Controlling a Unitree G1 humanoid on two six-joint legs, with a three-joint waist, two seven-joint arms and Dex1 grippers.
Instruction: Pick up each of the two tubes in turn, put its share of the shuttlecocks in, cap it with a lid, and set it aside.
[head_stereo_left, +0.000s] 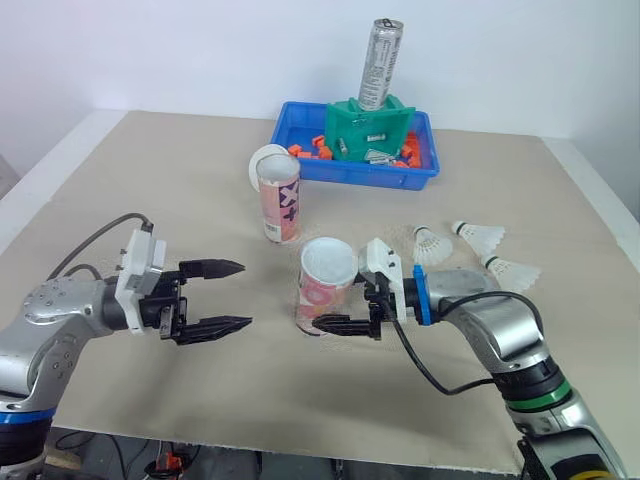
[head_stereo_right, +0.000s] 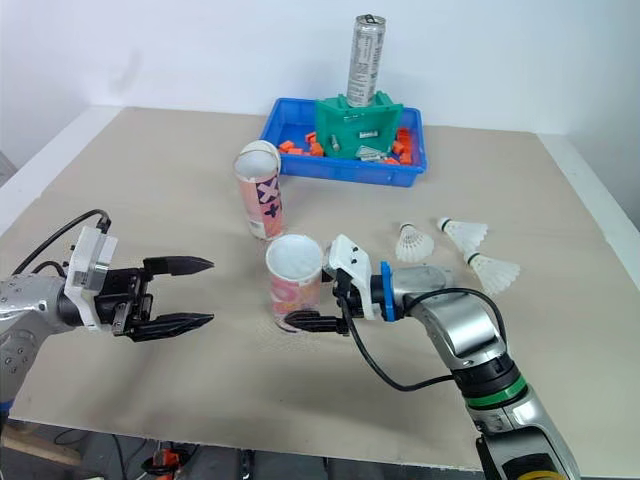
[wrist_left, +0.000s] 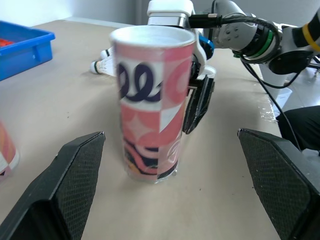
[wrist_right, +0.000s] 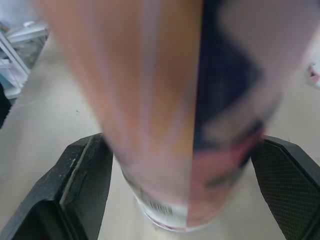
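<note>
The left gripper (head_stereo_left: 246, 295) hovers over the table (head_stereo_left: 150, 200), to the left of the near tube (head_stereo_left: 325, 290) and apart from it. Its two black fingers are spread wide and point at the tube, with nothing between them.

The far tube (head_stereo_left: 281, 205) stands upright behind the near tube and slightly left of it, well apart. A white round lid (head_stereo_left: 266, 163) shows at its upper left edge. I cannot tell whether the lid sits on the tube or leans against it.

The near tube stands upright on the table, pink and white with dark swirls, and its top is white.

The right gripper (wrist_right: 183, 142) reaches the near tube from the right, low on its wall. Its fingers are set to the tube's width, one on each side. In the right wrist view both fingers meet the wall, so it holds the tube.

A blue tray (head_stereo_left: 360, 176) lies well behind the near tube, a little to the right. It holds small orange parts (head_stereo_left: 310, 150) and a green holder (head_stereo_left: 368, 125), with a silver can (head_stereo_left: 380, 62) standing up out of it.

Three shuttlecocks lie on the table to the right of the near tube, beyond the right gripper. The first shuttlecock (head_stereo_left: 432, 245) is nearest the tube. The second shuttlecock (head_stereo_left: 480, 235) is further right, and the third shuttlecock (head_stereo_left: 512, 270) is just in front of the second.
</note>
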